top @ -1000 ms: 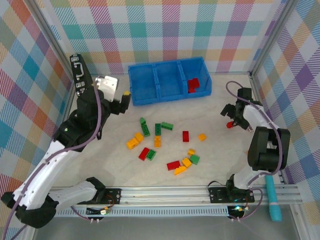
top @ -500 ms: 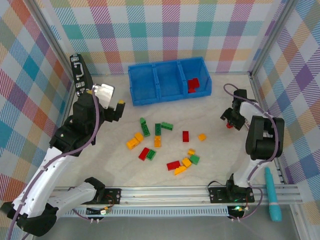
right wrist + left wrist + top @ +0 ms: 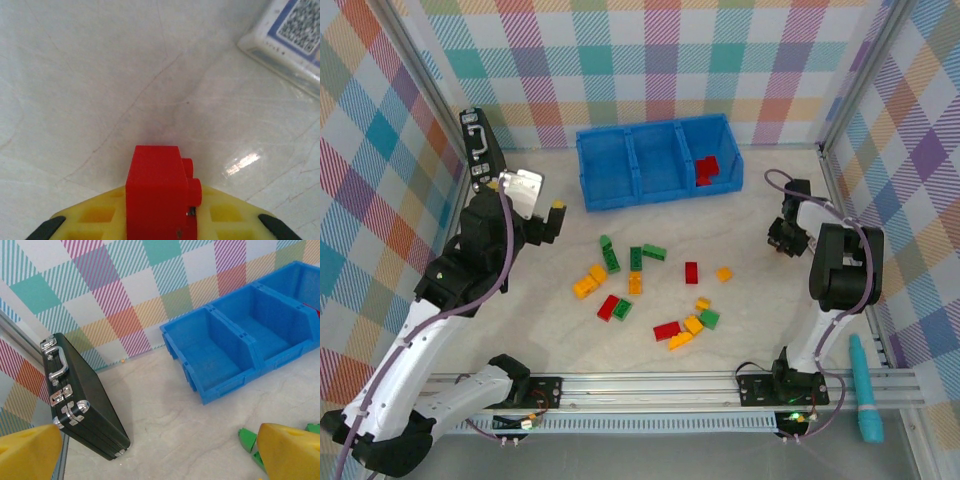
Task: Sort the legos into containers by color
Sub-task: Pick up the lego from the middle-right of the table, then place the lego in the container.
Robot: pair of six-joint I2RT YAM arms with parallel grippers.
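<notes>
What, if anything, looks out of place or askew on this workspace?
Two things stand out. A black case with silver latches stands tilted by the left wall, not lying flat. A teal pen-like tool lies across the front rail, partly off the table. The loose legos merely await sorting.

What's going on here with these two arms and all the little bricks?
Two robot arms are sorting toy bricks by colour into a blue three-bin tray. The right gripper grips a red brick at the right side of the table. The left gripper is open and empty near the tray's left end. Some red bricks lie in the right-hand bin; the rest lie loose on the table.
</notes>
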